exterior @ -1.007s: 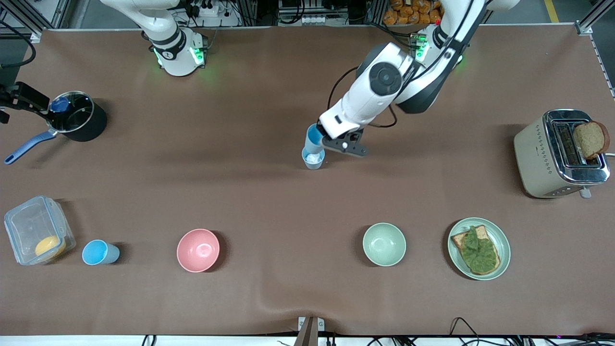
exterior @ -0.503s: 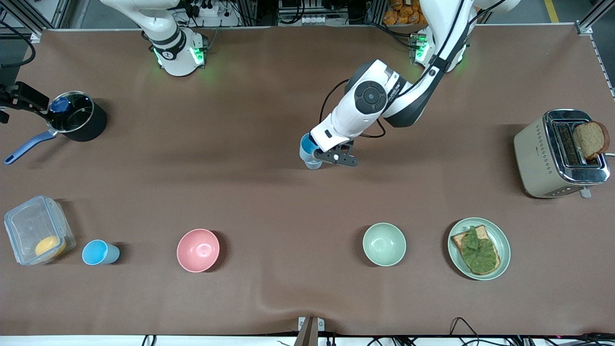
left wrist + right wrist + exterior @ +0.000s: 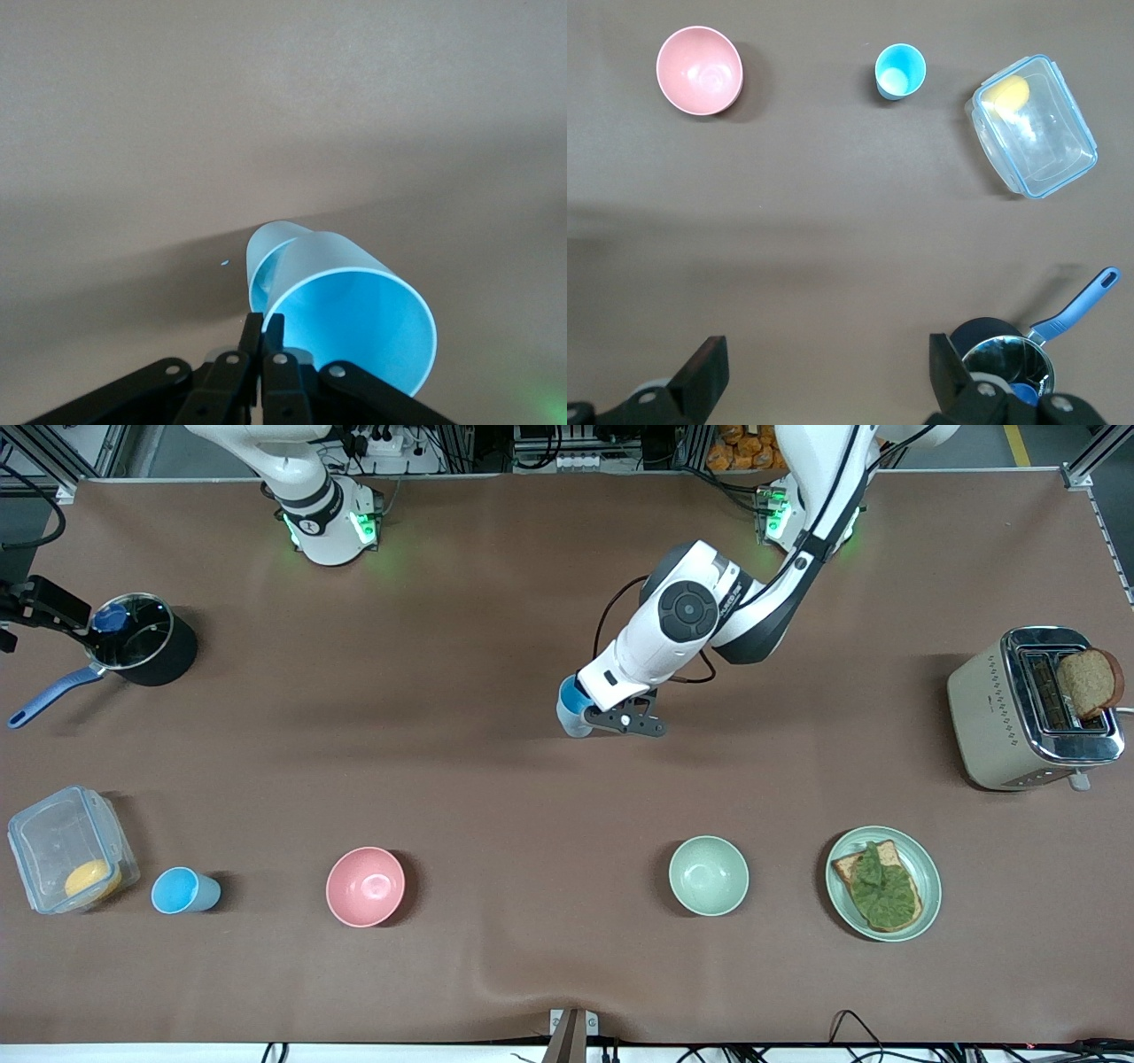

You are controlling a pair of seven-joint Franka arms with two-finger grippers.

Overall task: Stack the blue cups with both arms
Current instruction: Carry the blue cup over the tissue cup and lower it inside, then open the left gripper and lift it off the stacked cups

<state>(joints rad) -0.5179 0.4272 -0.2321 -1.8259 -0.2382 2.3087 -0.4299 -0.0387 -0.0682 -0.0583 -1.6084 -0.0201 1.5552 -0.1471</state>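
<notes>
cups first, in the front view: the left gripper (image 3: 592, 716) is low over the middle of the brown table (image 3: 496, 602), its fingers pinching the rim of a blue cup (image 3: 571, 701) that sits tilted in a second blue cup (image 3: 576, 729) standing on the table. a third blue cup (image 3: 184, 890) stands upright near the camera-side edge toward the right arm's end, between a clear lidded container (image 3: 71, 848) with something yellow inside and a pink bowl (image 3: 365, 886). a pale green bowl (image 3: 708, 875) and a plate of toast with green spread (image 3: 883, 882) sit along the same edge toward the left arm's end. a toaster (image 3: 1032, 708) holding a bread slice stands by the edge at the left arm's end, and a black saucepan with a blue handle (image 3: 133, 651) by the edge at the right arm's end. both arms' bases are seen.

left wrist view: the left gripper (image 3: 264, 328) is closed on the rim of the held cup (image 3: 354, 323), whose bright blue inside faces the camera; its lower part is in the lower cup (image 3: 266, 252) at a slant.

right wrist view: the right gripper (image 3: 824, 376) waits high with its fingers spread wide and nothing between them, above the saucepan (image 3: 1005, 363), the lone cup (image 3: 900, 71), the pink bowl (image 3: 700, 70) and the container (image 3: 1032, 124).
</notes>
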